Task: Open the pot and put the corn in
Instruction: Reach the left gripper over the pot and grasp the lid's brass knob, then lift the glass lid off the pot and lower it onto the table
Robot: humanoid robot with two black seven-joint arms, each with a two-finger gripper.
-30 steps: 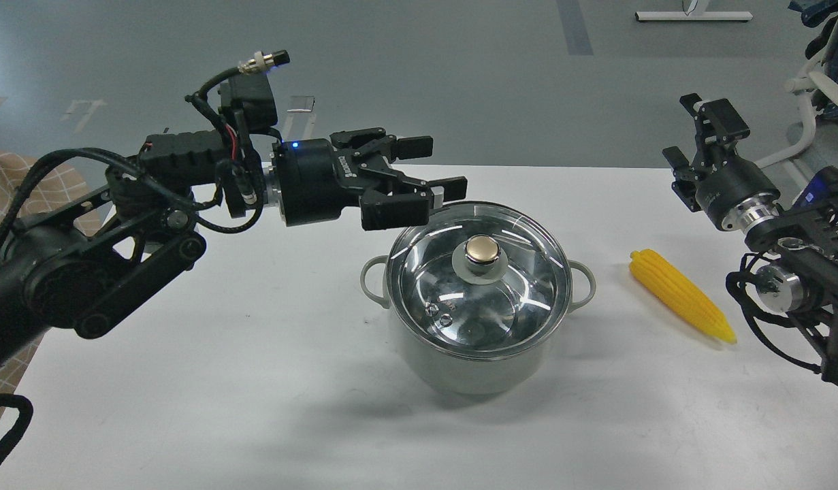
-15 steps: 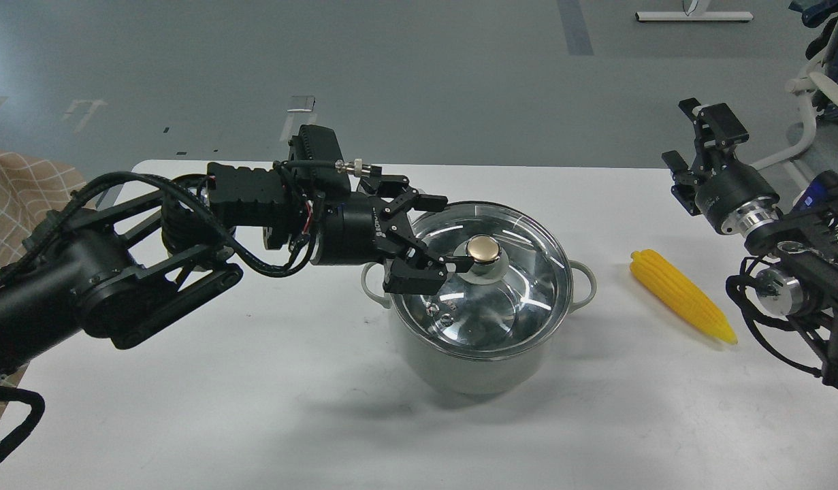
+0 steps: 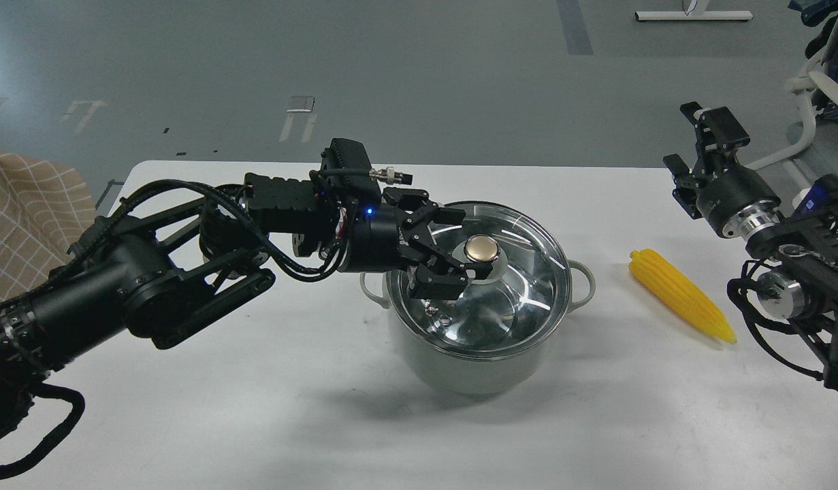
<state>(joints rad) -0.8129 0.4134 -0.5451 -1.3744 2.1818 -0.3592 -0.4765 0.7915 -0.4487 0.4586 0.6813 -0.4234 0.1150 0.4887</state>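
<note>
The left gripper (image 3: 468, 245) is standing open around the lid knob (image 3: 481, 249); next it needs closing and lifting.

Single head view, set high at the robot's own head, facing forward and down. White table (image 3: 255, 422) fills the near field; grey floor (image 3: 419, 75) lies beyond.

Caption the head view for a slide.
Left gripper open around the brass knob of the lidded grey-green pot; yellow corn cob lies beside.
</note>
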